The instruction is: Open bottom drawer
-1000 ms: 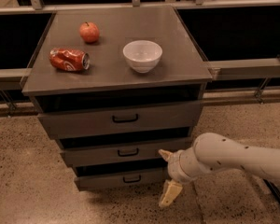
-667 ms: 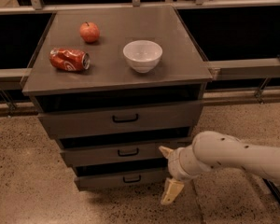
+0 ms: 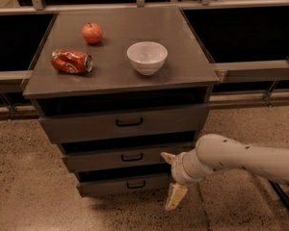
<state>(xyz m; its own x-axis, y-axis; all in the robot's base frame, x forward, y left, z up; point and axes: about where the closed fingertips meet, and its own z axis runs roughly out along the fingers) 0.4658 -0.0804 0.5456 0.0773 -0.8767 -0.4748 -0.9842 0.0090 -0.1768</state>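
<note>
The bottom drawer is the lowest grey front of the cabinet, with a small black bar handle. It sticks out a little less than the middle drawer above it. My gripper is at the drawer's right end, just in front of the cabinet's lower right corner. It is open: one cream finger points up-left by the middle drawer, the other finger hangs down toward the floor. It holds nothing and is not on the handle.
The top drawer is the widest. On the cabinet top are a red apple, a crushed red can and a white bowl. A speckled floor surrounds the cabinet; rails run behind it.
</note>
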